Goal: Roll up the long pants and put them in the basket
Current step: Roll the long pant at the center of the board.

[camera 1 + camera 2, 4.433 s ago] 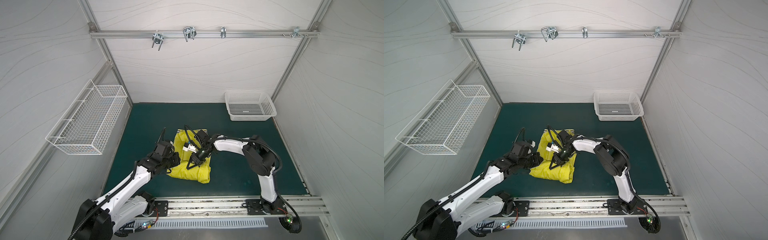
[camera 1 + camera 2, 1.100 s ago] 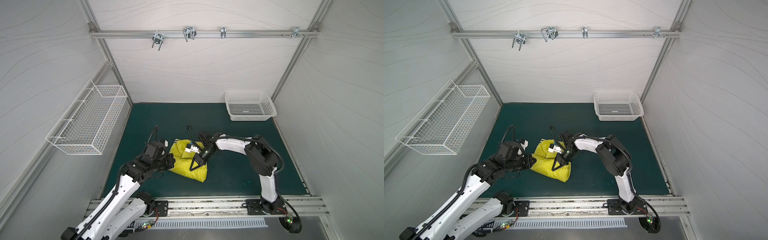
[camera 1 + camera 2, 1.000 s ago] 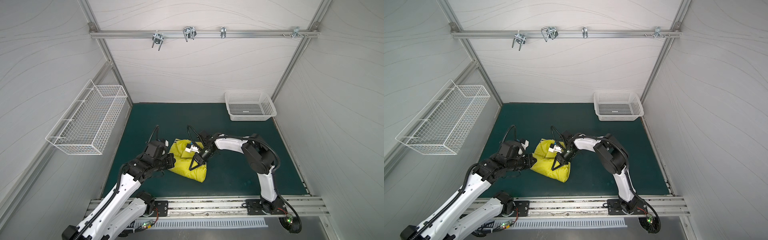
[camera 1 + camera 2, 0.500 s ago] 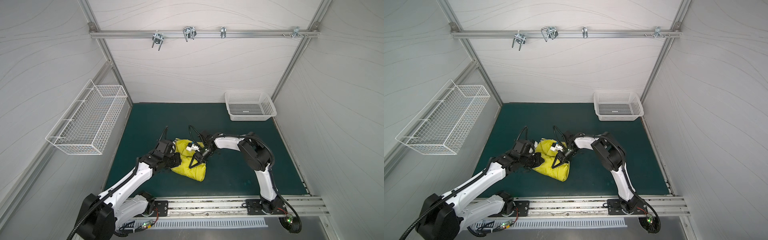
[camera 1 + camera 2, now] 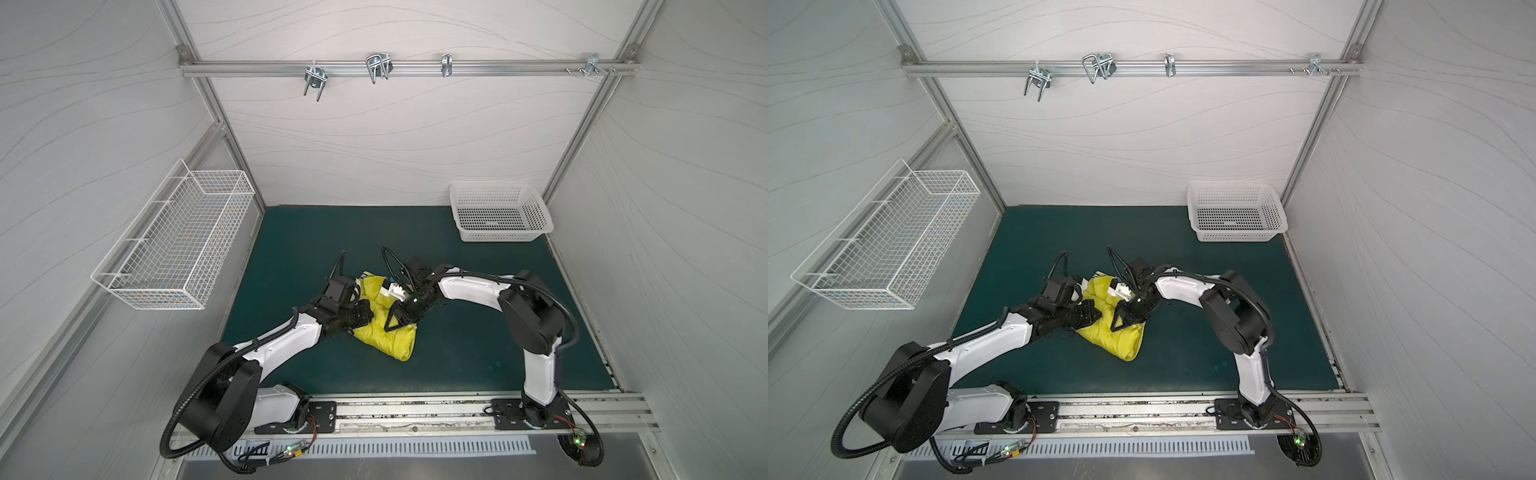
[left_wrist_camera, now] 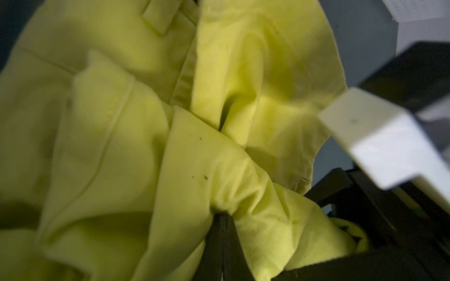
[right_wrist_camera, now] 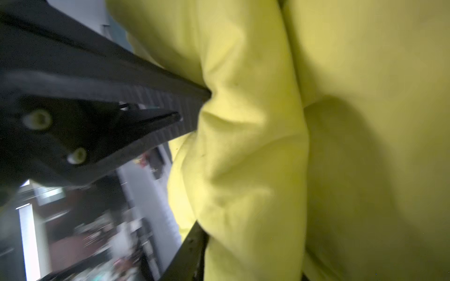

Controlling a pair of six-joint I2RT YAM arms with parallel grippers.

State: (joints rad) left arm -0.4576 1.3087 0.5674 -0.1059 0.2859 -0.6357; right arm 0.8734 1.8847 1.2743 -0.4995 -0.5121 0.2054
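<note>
Nearest, the two arm bases sit on the front rail, and both arms reach inward and low over the green mat (image 5: pixel 457 332). The long pants (image 5: pixel 390 336) lie bunched in a compact bundle at the middle of the mat. In both top views the bundle's long axis runs diagonally, its near end toward the right arm's side and its far end toward the left. The left arm stretches forward nearly level, and the left gripper (image 5: pixel 369 318) meets the bundle's left flank. In the left wrist view its fingertips (image 6: pixel 220 219) are pressed together on a gathered pinch of yellow-green cloth. The right arm folds back at the elbow and angles down onto the bundle's top. The right gripper (image 7: pixel 203 159) has its jaws parted, a fold of fabric bulging between them and both tips touching cloth. Farther off, a white plastic basket (image 5: pixel 500 218) stands at the far right corner.
</note>
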